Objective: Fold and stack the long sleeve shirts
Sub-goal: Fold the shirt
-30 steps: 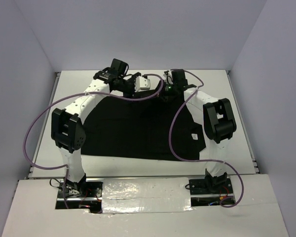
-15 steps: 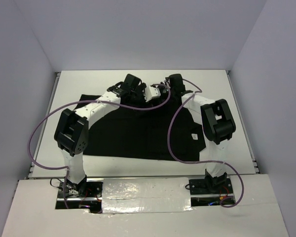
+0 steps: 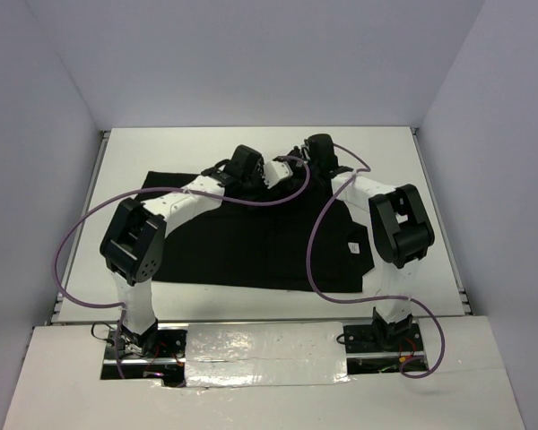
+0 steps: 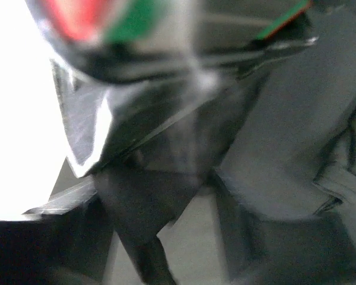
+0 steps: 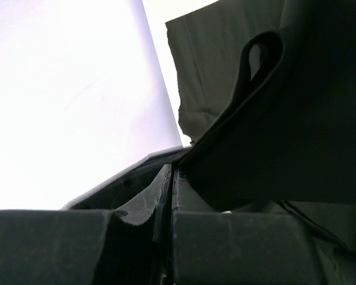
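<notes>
Right claw: clamped tight on a fold of the shirt at its far edge. In the wrist view, black cloth runs straight out from between the fingers.
Left claw: just beside the right one, over the same far edge. Its wrist view is smeared; it stands more than half open and is closing, but I cannot tell whether it has any cloth.
Where it lies: spread mostly flat across the middle of the table. It is far larger than either claw, with the white tag near its right side.
Handling: I judge it light, limp and not fragile. It will sag and drag from a single pinch, so I would take it at two points along an edge or seam, catching every layer.
In the way: a purple cable loops over the right part of the cloth, and both forearms hang above it. A fold drawn toward me could snag on them.
Surroundings: pale walls close in on three sides.
</notes>
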Motion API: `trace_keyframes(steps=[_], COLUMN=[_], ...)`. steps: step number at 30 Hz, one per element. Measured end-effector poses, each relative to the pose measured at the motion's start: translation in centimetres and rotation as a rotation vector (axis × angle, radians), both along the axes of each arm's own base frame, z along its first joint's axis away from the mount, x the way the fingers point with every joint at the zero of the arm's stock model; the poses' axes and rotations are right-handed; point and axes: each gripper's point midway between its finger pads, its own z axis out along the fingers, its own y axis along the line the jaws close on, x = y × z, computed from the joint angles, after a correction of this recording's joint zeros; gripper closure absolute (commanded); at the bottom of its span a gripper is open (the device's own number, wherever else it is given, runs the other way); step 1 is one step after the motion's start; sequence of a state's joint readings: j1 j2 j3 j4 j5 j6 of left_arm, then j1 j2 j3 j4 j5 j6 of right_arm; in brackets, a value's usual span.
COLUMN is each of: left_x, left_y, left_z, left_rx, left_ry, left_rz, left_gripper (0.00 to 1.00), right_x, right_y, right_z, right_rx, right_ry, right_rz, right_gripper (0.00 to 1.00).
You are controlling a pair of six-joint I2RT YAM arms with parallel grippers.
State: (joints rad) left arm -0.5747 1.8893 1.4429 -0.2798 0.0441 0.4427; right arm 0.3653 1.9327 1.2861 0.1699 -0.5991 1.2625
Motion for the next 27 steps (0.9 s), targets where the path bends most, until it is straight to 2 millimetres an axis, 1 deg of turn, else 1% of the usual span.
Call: trace_keyframes(steps=[1, 2, 3, 4, 5, 7, 8, 9, 10, 11, 12, 13, 15, 16, 19, 20, 22, 24, 25, 27], left_x=[0.1, 0.0, 0.0, 0.0, 0.0, -0.2, -0.3, -0.4, -0.5, -0.5, -0.5, -0.5, -0.6, -0.5, -0.7, -1.1, -2.3, -3.7, -4.7, -6.3], left_y=[0.1, 0.1, 0.2, 0.3, 0.6, 1.0, 1.1, 1.2, 1.3, 1.3, 1.3, 1.3, 1.1, 0.8, 0.1, -0.2, -0.5, -0.6, -0.7, -0.9], left_z=[0.1, 0.1, 0.2, 0.2, 0.3, 0.4, 0.4, 0.6, 0.8, 1.1, 1.5, 2.1, 3.7, 4.9, 8.7, 10.0, 11.9, 13.1, 13.4, 13.6], left_rx=[0.006, 0.006, 0.003, 0.011, 0.017, 0.033, 0.039, 0.046, 0.053, 0.063, 0.069, 0.071, 0.083, 0.077, 0.066, 0.062, 0.064, 0.074, 0.084, 0.106], left_ry=[-0.006, -0.005, -0.002, -0.005, -0.003, 0.001, 0.003, 0.007, 0.010, 0.009, 0.011, 0.007, 0.001, -0.011, -0.053, -0.068, -0.081, -0.080, -0.075, -0.058], left_rz=[0.001, 0.002, 0.008, 0.006, 0.009, 0.007, 0.002, -0.002, -0.006, -0.017, -0.023, -0.032, -0.072, -0.089, -0.172, -0.205, -0.270, -0.332, -0.368, -0.436], left_gripper=[0.43, 0.68, 0.82, 0.94, 1.00, 1.00, 1.00, 1.00, 1.00, 1.00, 1.00, 1.00, 1.00, 1.00, 1.00, 1.00, 1.00, 1.00, 1.00, 1.00], right_x=[0.0, 0.0, 0.0, -0.1, -0.1, -0.3, -0.4, -0.5, -0.7, -0.8, -0.9, -1.0, -1.2, -1.0, -0.7, -0.8, -1.0, -1.7, -2.0, -2.7], right_y=[0.0, 0.0, 0.0, 0.0, -0.1, -0.2, -0.4, -0.5, -0.7, -1.0, -1.3, -1.6, -3.3, -4.5, -9.3, -10.7, -13.9, -16.6, -17.4, -18.1], right_z=[0.0, 0.0, -0.1, -0.2, -0.3, -0.5, -0.5, -0.6, -0.6, -0.5, -0.3, -0.2, 0.4, 0.8, 2.6, 3.0, 3.5, 3.3, 3.2, 2.7], right_rx=[0.000, -0.001, -0.004, -0.007, -0.014, -0.036, -0.049, -0.065, -0.077, -0.093, -0.113, -0.134, -0.198, -0.228, -0.322, -0.348, -0.405, -0.475, -0.504, -0.555], right_ry=[0.001, 0.001, 0.001, 0.002, 0.000, -0.008, -0.014, -0.019, -0.022, -0.032, -0.041, -0.061, -0.090, -0.107, -0.165, -0.175, -0.197, -0.191, -0.190, -0.185], right_rz=[-0.001, -0.001, 0.000, 0.001, 0.002, 0.006, 0.010, 0.016, 0.020, 0.024, 0.026, 0.028, 0.015, -0.004, -0.087, -0.112, -0.167, -0.207, -0.214, -0.200], right_gripper=[1.00, 1.00, 1.00, 1.00, 1.00, 1.00, 0.97, 0.90, 0.79, 0.60, 0.51, 0.48, 0.44, 0.42, 0.40, 0.40, 0.40, 0.40, 0.40, 0.40])
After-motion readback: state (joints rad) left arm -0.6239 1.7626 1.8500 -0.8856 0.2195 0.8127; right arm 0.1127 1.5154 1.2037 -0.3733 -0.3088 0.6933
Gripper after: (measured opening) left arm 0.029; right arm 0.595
